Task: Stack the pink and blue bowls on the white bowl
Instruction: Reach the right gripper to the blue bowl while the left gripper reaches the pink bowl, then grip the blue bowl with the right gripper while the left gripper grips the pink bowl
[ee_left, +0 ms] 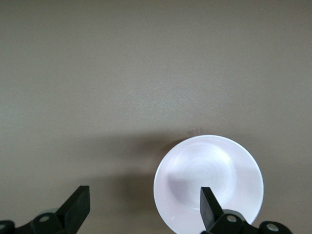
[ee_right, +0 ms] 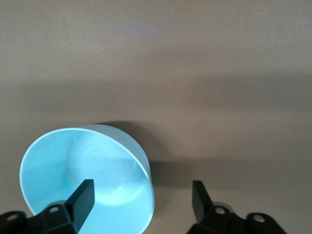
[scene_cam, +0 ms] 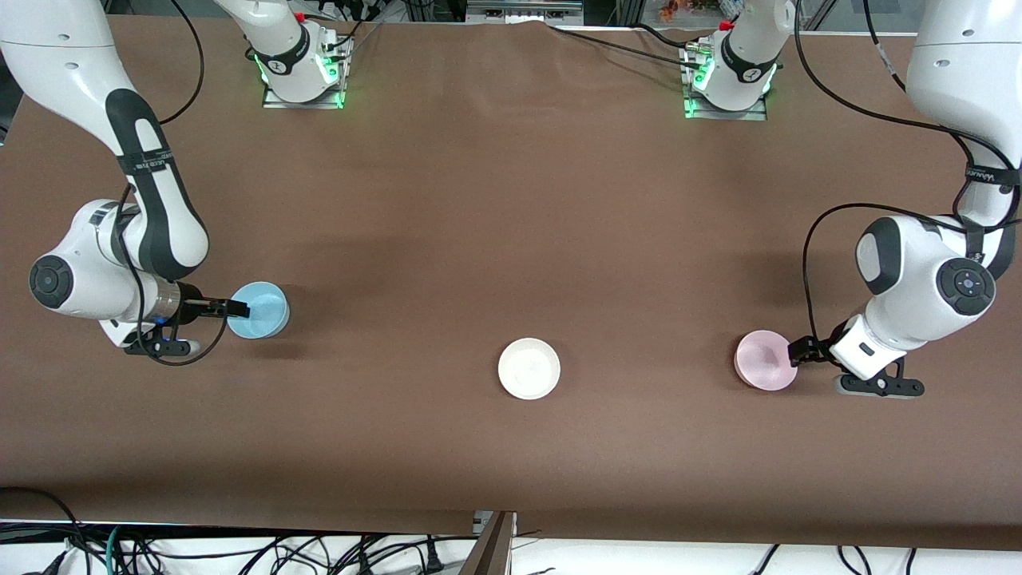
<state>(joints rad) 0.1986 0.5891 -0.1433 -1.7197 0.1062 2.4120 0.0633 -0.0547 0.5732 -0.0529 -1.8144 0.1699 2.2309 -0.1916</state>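
White bowl (scene_cam: pixel 528 368) appears only from front

Brown table (scene_cam: pixel 511 200) with blue bowl (scene_cam: pixel 260 310), white bowl (scene_cam: pixel 528 368), pink bowl (scene_cam: pixel 765 360)

My front camera sits high, facing both arm bases across the table (scene_cam: pixel 479 200). Each wrist camera looks down close past its own fingers — left onto the pink bowl (ee_left: pixel 208 183), right onto the blue bowl (ee_right: pixel 87 178) — both shared with the front view.

You've got two white Franka arms w/ black joint bands, black cables, black grippers, green-lit bases at frame top.
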